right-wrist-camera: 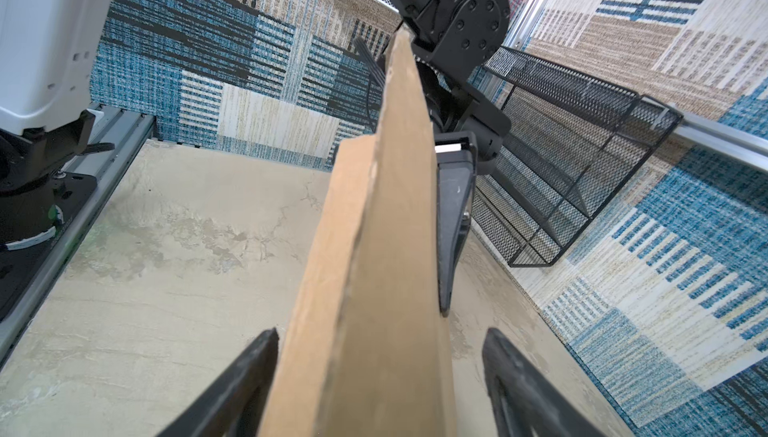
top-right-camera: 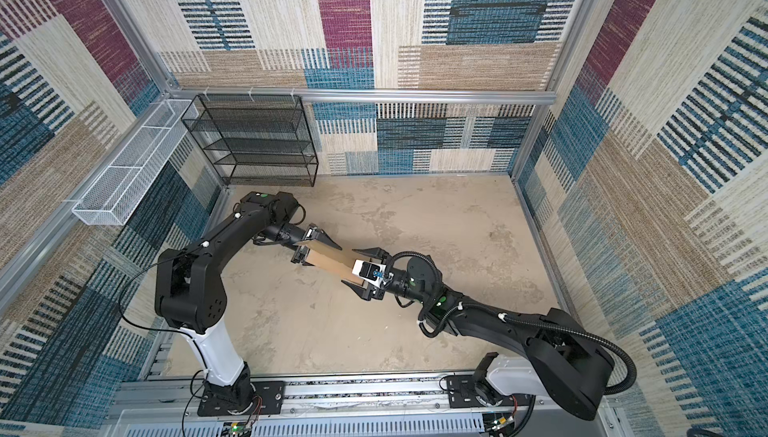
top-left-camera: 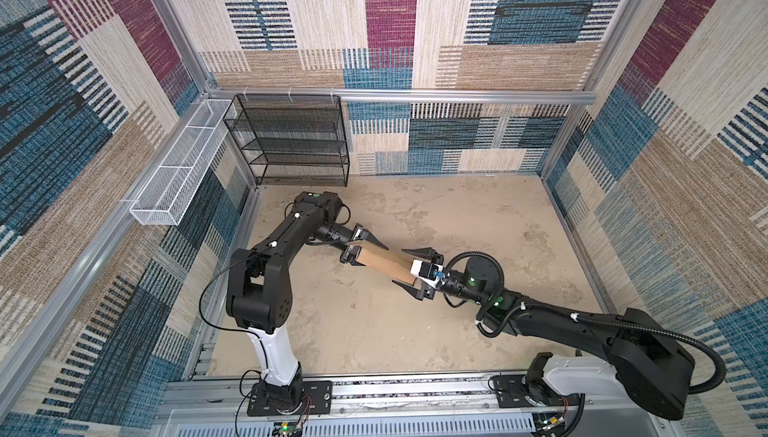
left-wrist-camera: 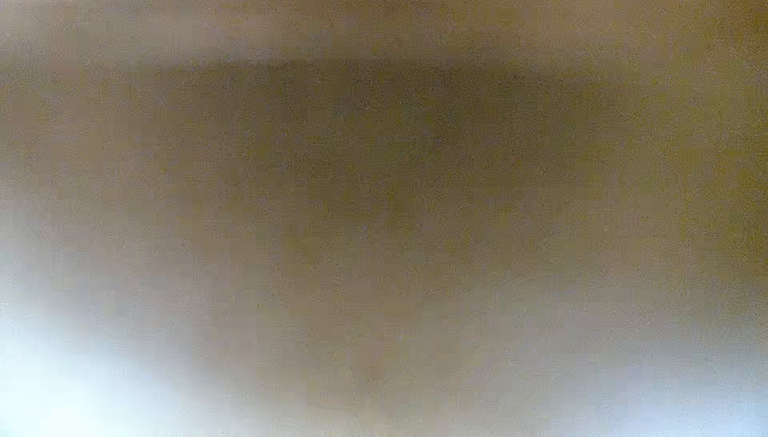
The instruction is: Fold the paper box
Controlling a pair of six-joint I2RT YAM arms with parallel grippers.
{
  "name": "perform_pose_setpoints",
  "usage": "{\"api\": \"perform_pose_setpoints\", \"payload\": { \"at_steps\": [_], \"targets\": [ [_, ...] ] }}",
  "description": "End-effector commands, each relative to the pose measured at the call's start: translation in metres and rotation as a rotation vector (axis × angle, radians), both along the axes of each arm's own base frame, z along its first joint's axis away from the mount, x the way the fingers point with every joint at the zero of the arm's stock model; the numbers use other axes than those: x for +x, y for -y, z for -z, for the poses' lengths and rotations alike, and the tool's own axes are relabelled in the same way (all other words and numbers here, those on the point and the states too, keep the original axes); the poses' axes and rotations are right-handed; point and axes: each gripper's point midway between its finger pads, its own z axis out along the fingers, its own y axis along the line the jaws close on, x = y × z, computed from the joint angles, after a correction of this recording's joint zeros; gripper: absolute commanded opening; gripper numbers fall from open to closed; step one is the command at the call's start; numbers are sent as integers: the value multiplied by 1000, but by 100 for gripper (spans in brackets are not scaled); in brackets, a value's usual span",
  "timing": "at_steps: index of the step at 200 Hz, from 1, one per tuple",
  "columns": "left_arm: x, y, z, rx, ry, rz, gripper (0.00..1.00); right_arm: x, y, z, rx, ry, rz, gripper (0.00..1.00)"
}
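In both top views we've got the paper box (top-left-camera: 386,262) held up off the tabletop (top-left-camera: 478,214) near the middle, seen almost edge-on and strung between the two arms. The left gripper (top-left-camera: 370,253) is clamped on one end of it. The right gripper (top-left-camera: 398,267) sits at the other end with its jaws spread wide either side, not pinching anything. Back left, well apart from all that, a black mesh rack (top-left-camera: 291,139) stands against the wall and a white wire basket (top-left-camera: 178,164) hangs on the side rail. The left wrist view is just brown blur for us, cardboard (left-wrist-camera: 374,164) right up against the lens. In the right wrist view the box (right-wrist-camera: 374,248) runs away between the open fingers (right-wrist-camera: 249,372) with a gap on both sides, and the rack (right-wrist-camera: 561,173) sits behind it.
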Motion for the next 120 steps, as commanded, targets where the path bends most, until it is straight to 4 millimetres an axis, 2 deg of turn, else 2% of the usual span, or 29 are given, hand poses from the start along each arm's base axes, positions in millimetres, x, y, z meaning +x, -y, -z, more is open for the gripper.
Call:
{"api": "perform_pose_setpoints", "payload": {
  "at_steps": [1,60,120],
  "targets": [
    [-1,0,-4,-6,8,5,19,-1,-3,-7,33,8,-15,76],
    [-2,1,-4,-5,9,8,19,3,-13,-13,46,8,-41,72],
    [-4,0,-3,-5,11,12,19,7,-18,-16,52,11,-49,63]
  ]
}}
